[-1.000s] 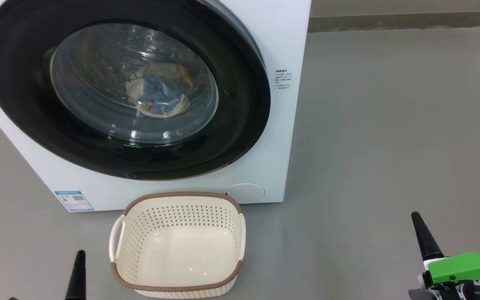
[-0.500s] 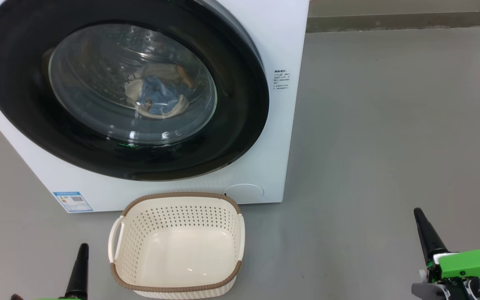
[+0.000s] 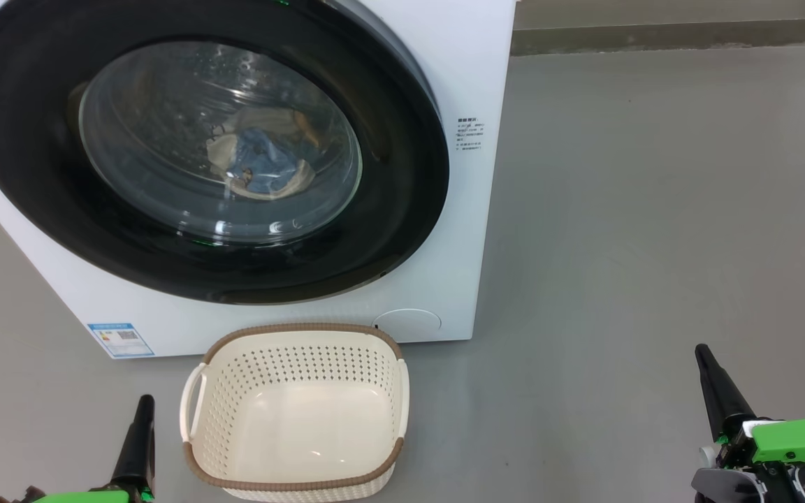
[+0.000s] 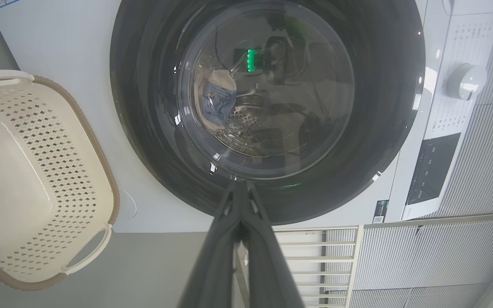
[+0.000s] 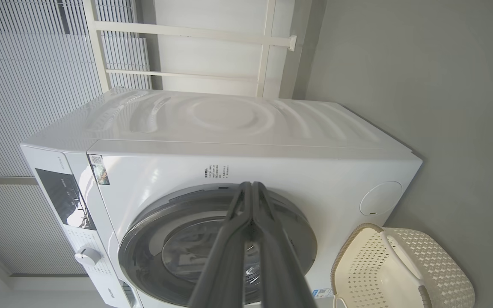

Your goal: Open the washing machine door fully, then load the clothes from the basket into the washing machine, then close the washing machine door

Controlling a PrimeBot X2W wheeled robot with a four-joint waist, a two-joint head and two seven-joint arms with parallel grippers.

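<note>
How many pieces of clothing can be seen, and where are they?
2 can be told apart: a blue one and a cream one, bundled together in the drum behind the shut door. The basket holds none. Others may be hidden in the bundle.

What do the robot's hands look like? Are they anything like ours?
Nothing like ours. The left gripper and right gripper each end in long, dark jaws that taper to a point, rather like a bird's beak. Behind each sits a bright green shell; under the right one are grey, white and black mechanical parts.
</note>
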